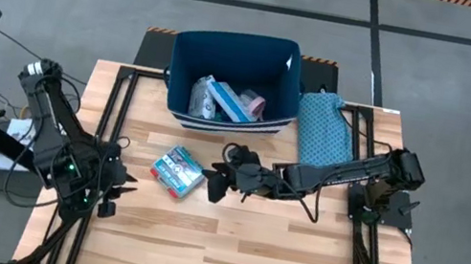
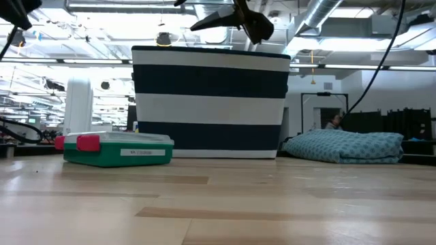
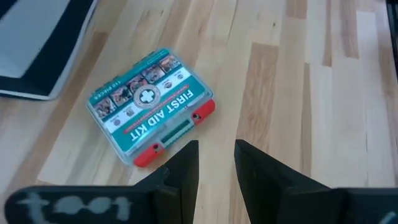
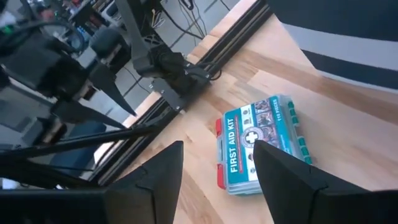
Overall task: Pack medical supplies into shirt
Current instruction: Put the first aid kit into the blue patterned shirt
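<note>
My right tool [image 1: 216, 185] hangs above the worktop [image 1: 291, 258] just beside the first aid kit [image 1: 177, 169], its fingers [image 4: 155, 174] standing apart with nothing between them. My left tool [image 1: 110, 196] waits raised at the worktop's left edge, fingers [image 3: 183, 168] a narrow gap apart, also empty. The kit lies flat, lid up, in front of the striped navy bin [image 1: 187, 46], which already holds several small supplies [image 1: 226, 101]. The folded teal patterned shirt [image 1: 324, 128] lies to the bin's right, well apart from the kit.

The risks, as I judge them: the kit is flat, wide and smooth, so if I pinch it across the wrong axis it could skid away or slip out mid-lift. Coming down off-centre, one finger may land on the lid and shove the box toward my left arm.
</note>
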